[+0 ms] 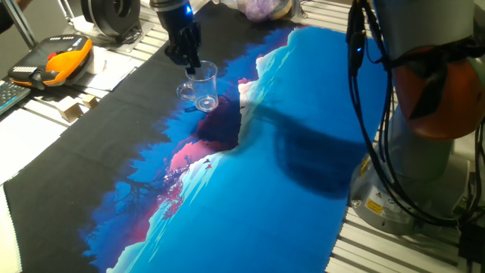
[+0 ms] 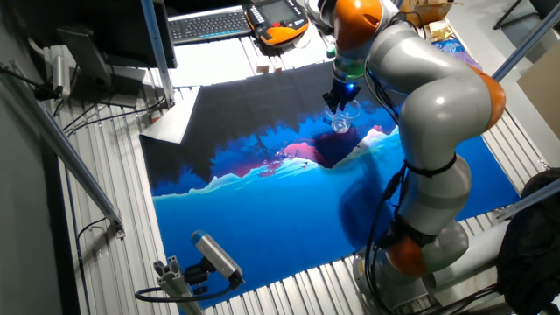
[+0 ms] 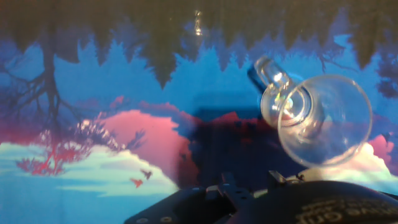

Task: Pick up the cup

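Observation:
The cup (image 1: pixel 204 89) is a small clear mug standing upright on the dark part of the printed mat (image 1: pixel 303 114). Its loop handle (image 1: pixel 184 92) points left. My gripper (image 1: pixel 190 68) is above the cup, and its dark fingers are a little open, clear of the rim. The other fixed view shows the gripper (image 2: pixel 339 103) right over the cup (image 2: pixel 343 121). In the hand view the cup (image 3: pixel 323 121) fills the right side, with its handle (image 3: pixel 271 73) toward the top. The fingertips are hidden there behind the black hand housing (image 3: pixel 261 205).
The grey and orange arm (image 1: pixel 424 91) with its cables stands at the right. An orange and black teach pendant (image 1: pixel 57 61) and small boxes lie at the left past the mat. A keyboard (image 2: pixel 206 24) and a small camera (image 2: pixel 214 255) sit near the table's edges.

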Motion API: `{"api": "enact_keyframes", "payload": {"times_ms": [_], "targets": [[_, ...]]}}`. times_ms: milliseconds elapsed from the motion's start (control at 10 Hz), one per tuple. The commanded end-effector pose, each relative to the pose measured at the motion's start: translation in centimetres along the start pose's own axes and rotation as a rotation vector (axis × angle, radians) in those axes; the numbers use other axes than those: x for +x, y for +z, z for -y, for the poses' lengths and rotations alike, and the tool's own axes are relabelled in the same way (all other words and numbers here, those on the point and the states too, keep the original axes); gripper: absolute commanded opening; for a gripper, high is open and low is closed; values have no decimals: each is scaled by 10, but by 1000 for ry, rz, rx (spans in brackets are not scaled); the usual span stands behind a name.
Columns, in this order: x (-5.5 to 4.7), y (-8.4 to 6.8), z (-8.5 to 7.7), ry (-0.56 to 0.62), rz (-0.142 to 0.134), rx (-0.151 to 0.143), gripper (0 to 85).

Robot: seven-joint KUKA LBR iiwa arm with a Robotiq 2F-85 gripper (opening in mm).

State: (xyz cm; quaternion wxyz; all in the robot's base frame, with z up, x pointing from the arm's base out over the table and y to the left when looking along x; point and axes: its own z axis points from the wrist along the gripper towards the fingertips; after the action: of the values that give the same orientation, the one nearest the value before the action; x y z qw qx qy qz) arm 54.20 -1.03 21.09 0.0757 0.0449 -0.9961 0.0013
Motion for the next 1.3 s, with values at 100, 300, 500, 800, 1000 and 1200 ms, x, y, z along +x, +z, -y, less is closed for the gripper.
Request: {"api": "enact_keyframes", "payload": {"times_ms": [100, 300, 500, 800, 1000, 1200], "targets": [[-13, 12, 5, -1, 11, -17, 340], [-21, 23, 10, -6, 21, -18, 340], [-26, 33, 16, -1, 41, -16, 340], [-26, 41, 24, -9, 60, -17, 340], [-27, 43, 27, -13, 64, -8, 510], [-30, 47, 27, -19, 68, -7, 510]]}}
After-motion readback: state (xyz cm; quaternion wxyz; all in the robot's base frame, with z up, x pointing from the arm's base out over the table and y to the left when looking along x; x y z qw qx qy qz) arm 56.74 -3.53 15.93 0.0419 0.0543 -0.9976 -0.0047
